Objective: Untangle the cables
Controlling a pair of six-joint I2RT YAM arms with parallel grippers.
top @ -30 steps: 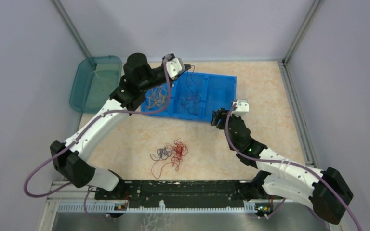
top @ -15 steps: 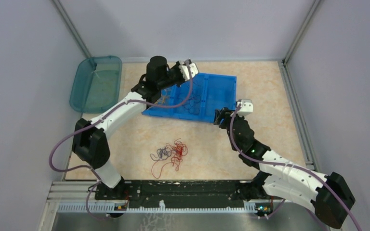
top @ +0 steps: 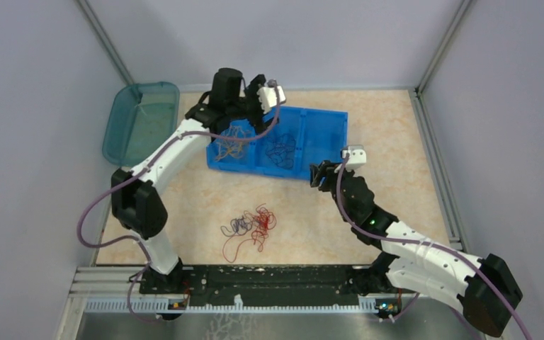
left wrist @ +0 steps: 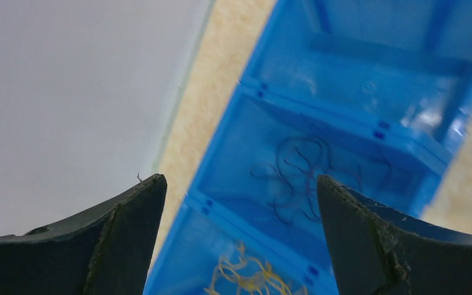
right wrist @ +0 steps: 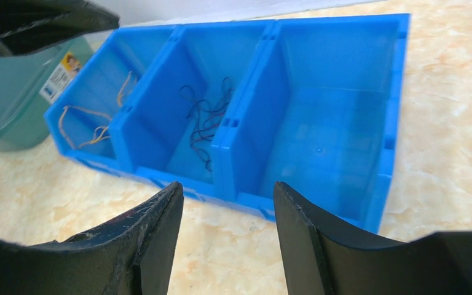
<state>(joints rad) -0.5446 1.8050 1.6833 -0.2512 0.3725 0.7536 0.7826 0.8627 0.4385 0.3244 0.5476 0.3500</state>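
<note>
Hovering above the far left part of the blue bin [top: 326,134], the left gripper [left wrist: 239,190] has its two dark fingers spread wide with nothing between them; its wrist view looks at a slant past them into the bin. The bin stands on the table [top: 389,142] toward the back and is split into three compartments side by side. A small bunch of orange-yellow cables [top: 232,142] lies in the left compartment, and a loose curl of dark cables [top: 281,149] lies in the middle one. The right compartment shows only its blue floor.

The right gripper [right wrist: 227,190] sits well above the table just in front of the bin's near right corner, pointing at the bin. Its jaws stand partly apart (narrower than the left pair) and hold nothing; whether a fingertip touches the bin wall cannot be told.

Well apart from both grippers, nearer the arm bases, a tangle [top: 251,227] rests on the bare table. It has red strands bunched on its right, dark purple loops on its left, and one red strand trailing toward the near edge. A teal tub [top: 138,120] stands at the far left, beside the bin.
</note>
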